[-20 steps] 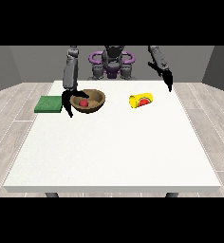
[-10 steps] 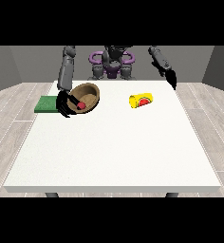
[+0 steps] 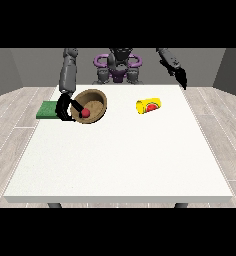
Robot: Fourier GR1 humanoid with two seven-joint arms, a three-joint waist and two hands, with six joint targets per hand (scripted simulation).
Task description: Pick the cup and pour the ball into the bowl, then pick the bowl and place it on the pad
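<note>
The brown bowl point(image 3: 92, 104) is lifted off the white table point(image 3: 120, 155) and tilted steeply, its opening facing the camera. The hand at the view's left point(image 3: 65, 108) is curled on the bowl's left rim. A red ball point(image 3: 83, 113) lies at the bowl's low left edge. The green pad point(image 3: 46, 109) lies flat by the table's left edge, just left of the hand. The yellow cup point(image 3: 148, 106) lies on its side right of centre, a red picture on its outside showing. The hand at the view's right point(image 3: 181, 78) hangs raised over the table's far right corner, holding nothing.
The robot's torso point(image 3: 119, 66) stands behind the table's far edge. A grey plank floor point(image 3: 10, 107) surrounds the table on all sides.
The hand at the view's left has lifted the bowl off the table and tipped it further towards the camera. The ball has rolled to the low rim. The other arm stays raised.
</note>
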